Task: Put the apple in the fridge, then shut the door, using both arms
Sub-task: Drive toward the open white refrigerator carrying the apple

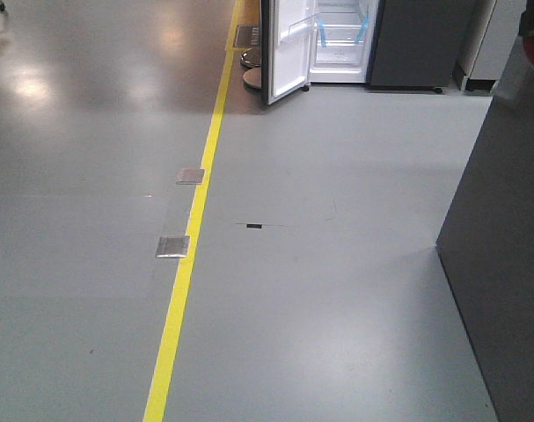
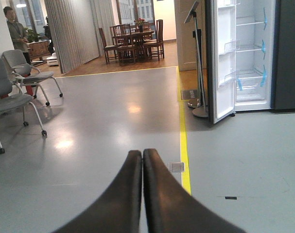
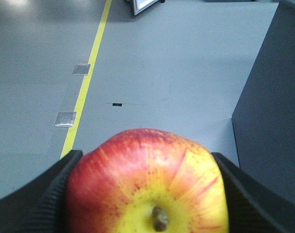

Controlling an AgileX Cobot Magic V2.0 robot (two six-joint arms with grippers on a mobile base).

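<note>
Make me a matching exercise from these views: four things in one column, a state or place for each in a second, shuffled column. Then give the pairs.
Things
1. apple
2. left gripper
3. door
4. yellow line

States and places
A. swung open
B. shut, holding nothing
C. runs along the floor towards the fridge
D. clamped in the right gripper

Pairs: 1-D, 2-B, 3-A, 4-C
</note>
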